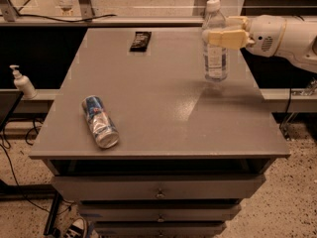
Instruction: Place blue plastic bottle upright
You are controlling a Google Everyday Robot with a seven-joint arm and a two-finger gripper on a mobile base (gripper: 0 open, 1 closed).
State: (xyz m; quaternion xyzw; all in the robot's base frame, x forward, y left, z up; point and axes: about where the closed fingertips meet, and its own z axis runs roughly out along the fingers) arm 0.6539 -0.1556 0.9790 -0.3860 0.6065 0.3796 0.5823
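Clear plastic with a white cap [212, 5] on top: I see the blue plastic bottle [216, 61] standing upright at the right rear of the grey worktop [163, 108]. Its base is at the surface, though I cannot tell whether it touches. My claw [217, 32] reaches in from the right on the white arm [285, 33], its cream fingers [225, 36] pinching the bottle just below the shoulder. A blue and silver drink can [100, 121] lies on its side near the front left, well apart. A dark flat packet [140, 41] lies at the rear. A white pump bottle [22, 82] stands on a ledge off the left edge.
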